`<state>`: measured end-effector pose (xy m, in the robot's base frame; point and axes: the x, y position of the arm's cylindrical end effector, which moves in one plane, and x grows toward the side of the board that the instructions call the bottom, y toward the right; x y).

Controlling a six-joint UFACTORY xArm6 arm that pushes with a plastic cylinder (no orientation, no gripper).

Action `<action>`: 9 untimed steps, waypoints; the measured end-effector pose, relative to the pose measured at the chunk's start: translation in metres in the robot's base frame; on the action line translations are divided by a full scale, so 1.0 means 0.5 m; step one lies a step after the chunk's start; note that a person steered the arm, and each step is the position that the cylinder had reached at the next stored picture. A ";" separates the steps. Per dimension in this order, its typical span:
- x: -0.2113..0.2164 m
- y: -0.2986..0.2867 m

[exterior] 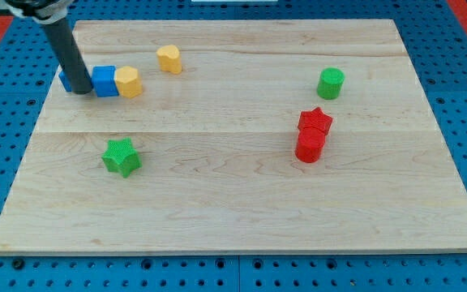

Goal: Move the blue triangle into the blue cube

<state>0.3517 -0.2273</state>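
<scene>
Pushing looks nearly finished: the blue triangle (66, 79) sits at the view's upper left of the wooden board (233, 203), mostly hidden behind my rod, with only a sliver of blue showing to the rod's left, and my tip (79, 89) stands between that sliver and the blue cube (104, 81), touching or almost touching both. There are no jaws on this rig, only the straight rod, so nothing can be spread or pinched. The cube itself presses against a yellow block (128, 82) on its right side, and another yellow block (169, 58) lies a little further toward the view's top right. I judge the step in hand to be the closing of the last gap; whether triangle and cube already touch I cannot tell, since the rod covers the seam. The next move would call for getting my tip round to the triangle's left side and nudging gently rightward, so the cube and its yellow neighbour are not shoved along. Well apart lie a green star (121, 156), a green cylinder (330, 83), a red star (315, 121) and a red cylinder (310, 147).
</scene>
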 end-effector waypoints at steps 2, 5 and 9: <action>-0.054 0.072; -0.037 -0.111; 0.013 0.054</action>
<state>0.3582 -0.2003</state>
